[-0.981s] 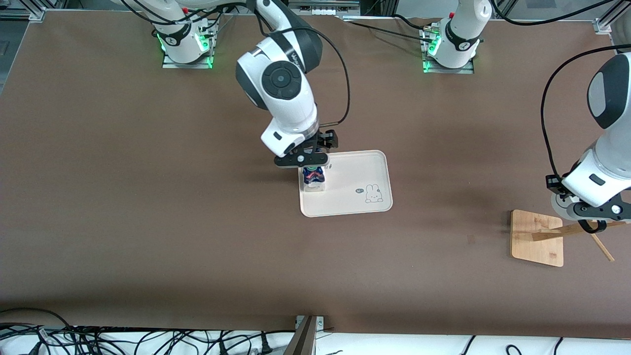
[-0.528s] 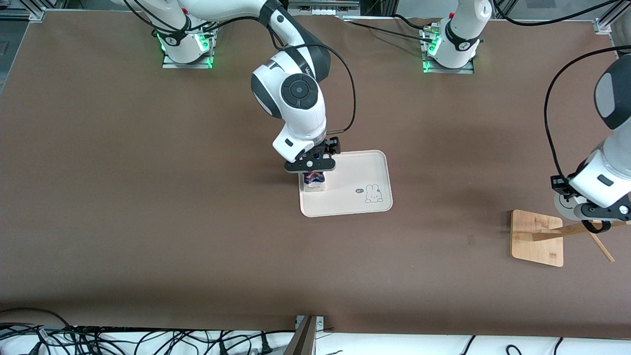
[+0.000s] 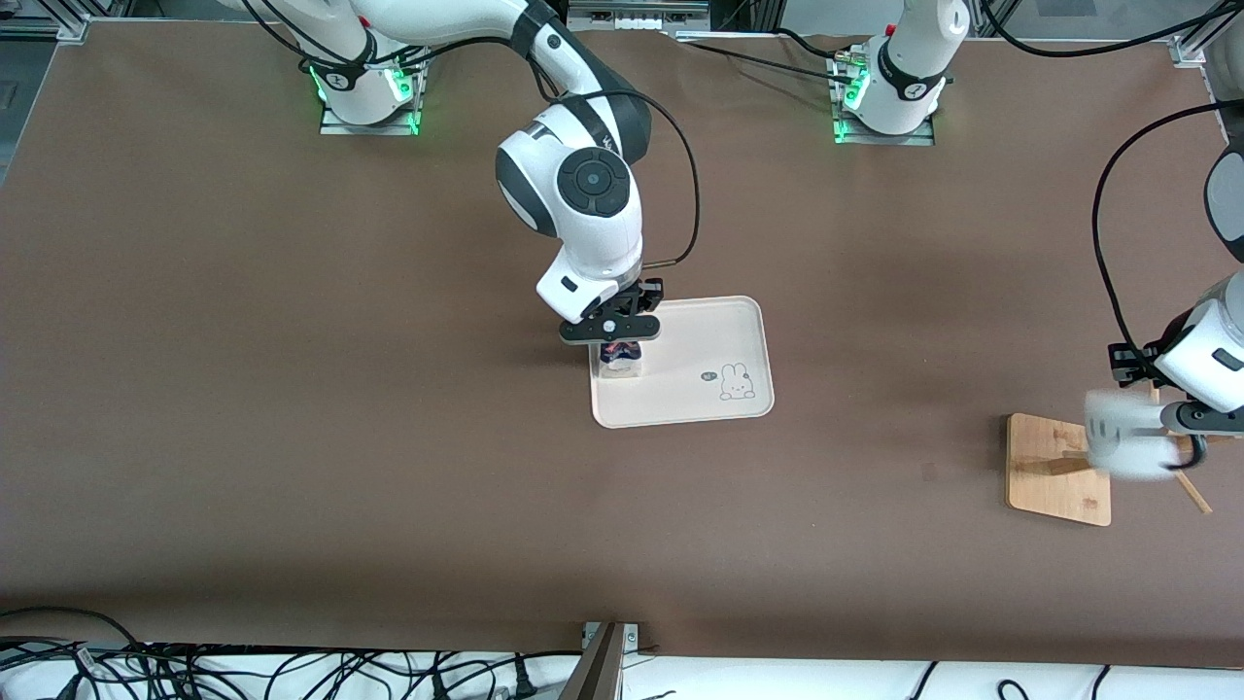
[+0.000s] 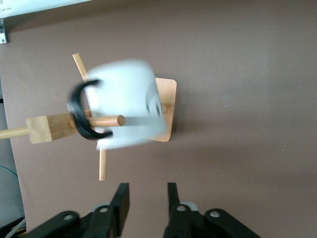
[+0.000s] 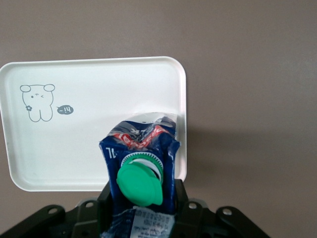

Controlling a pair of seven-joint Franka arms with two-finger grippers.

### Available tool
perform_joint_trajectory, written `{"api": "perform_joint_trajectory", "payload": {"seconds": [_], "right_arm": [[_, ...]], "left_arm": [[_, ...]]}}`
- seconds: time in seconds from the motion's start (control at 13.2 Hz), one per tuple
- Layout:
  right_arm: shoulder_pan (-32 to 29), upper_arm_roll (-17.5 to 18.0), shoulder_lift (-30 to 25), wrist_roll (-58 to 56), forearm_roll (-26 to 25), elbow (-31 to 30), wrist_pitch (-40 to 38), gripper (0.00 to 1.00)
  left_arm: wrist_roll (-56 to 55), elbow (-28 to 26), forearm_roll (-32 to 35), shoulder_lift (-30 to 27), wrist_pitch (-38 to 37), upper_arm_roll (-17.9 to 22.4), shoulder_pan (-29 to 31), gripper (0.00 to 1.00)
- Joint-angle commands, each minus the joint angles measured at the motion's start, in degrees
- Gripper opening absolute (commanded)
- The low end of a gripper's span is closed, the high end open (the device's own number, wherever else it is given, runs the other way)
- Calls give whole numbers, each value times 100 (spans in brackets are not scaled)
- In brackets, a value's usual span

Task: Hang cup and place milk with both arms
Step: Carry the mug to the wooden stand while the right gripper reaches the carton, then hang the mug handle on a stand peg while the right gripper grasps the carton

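Observation:
The white cup [image 3: 1125,443] hangs by its black loop handle [image 4: 81,111] on a wooden peg [image 4: 106,120] of the rack and is blurred by its own swinging. My left gripper [image 3: 1193,428] is open and empty, drawn back from the cup toward the left arm's end; its jaws stand apart in the left wrist view [image 4: 144,191]. My right gripper [image 3: 610,331] is closing on the milk [image 3: 619,358], a blue carton with a green cap [image 5: 140,184], which stands upright at the edge of the white tray [image 3: 719,331] toward the right arm's end.
The rack's wooden base [image 3: 1054,467] lies near the left arm's end, with a thin cross stick [image 3: 1188,488] sticking out. The tray [image 5: 74,144] carries a rabbit drawing [image 3: 736,382]. Cables lie along the table's front edge.
My left gripper has let go of the cup and pulled away toward the left arm's end; the cup now swings on the peg. My right gripper has sunk lower around the milk at the tray's edge.

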Motion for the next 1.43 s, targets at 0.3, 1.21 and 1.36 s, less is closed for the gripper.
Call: {"api": "perform_joint_trajectory", "payload": {"seconds": [0.3, 1.21, 1.36], "right_arm": [[-22, -80, -35, -33, -24, 174, -212, 46], [-980, -1027, -1405, -2447, 283, -473, -1479, 46], [-989, -1423, -1712, -2835, 301, -992, -1409, 46]], "left_arm": [[139, 92, -335, -375, -1091, -316, -60, 100], [-766, -474, -1057, -1199, -770, -345, -199, 100], [-653, -1774, -1048, -2034, 300, 59, -560, 100]]}}
